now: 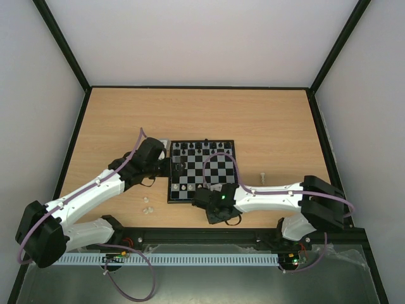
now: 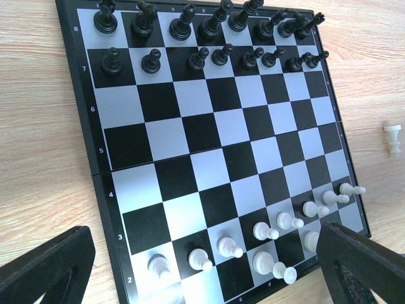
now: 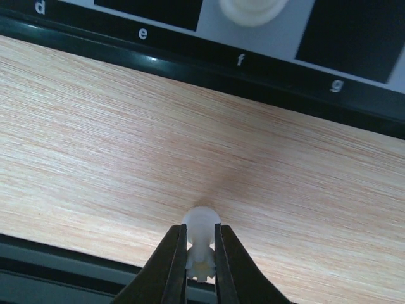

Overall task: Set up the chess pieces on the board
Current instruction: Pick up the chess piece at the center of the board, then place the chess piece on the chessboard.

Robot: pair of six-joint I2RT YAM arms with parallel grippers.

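Observation:
The board (image 1: 215, 170) lies mid-table. Black chess pieces (image 2: 209, 38) fill its two far rows. A row of cream-white pawns (image 2: 272, 231) stands on the second near row, with a taller white piece (image 2: 269, 263) behind them. My right gripper (image 3: 200, 231) is shut on a small cream-white piece (image 3: 202, 221), which stands upright on the wood just off the board's near border (image 3: 190, 60). In the top view that gripper (image 1: 218, 206) sits at the board's near edge. My left gripper (image 2: 202, 272) hovers open over the board's left part, nothing between its fingers (image 2: 44, 266).
One white piece (image 1: 262, 177) stands on the wood right of the board, seen too in the left wrist view (image 2: 392, 138). Three more loose pieces (image 1: 147, 204) lie left of the board's near corner. A black rail (image 3: 63, 259) runs along the table's near edge.

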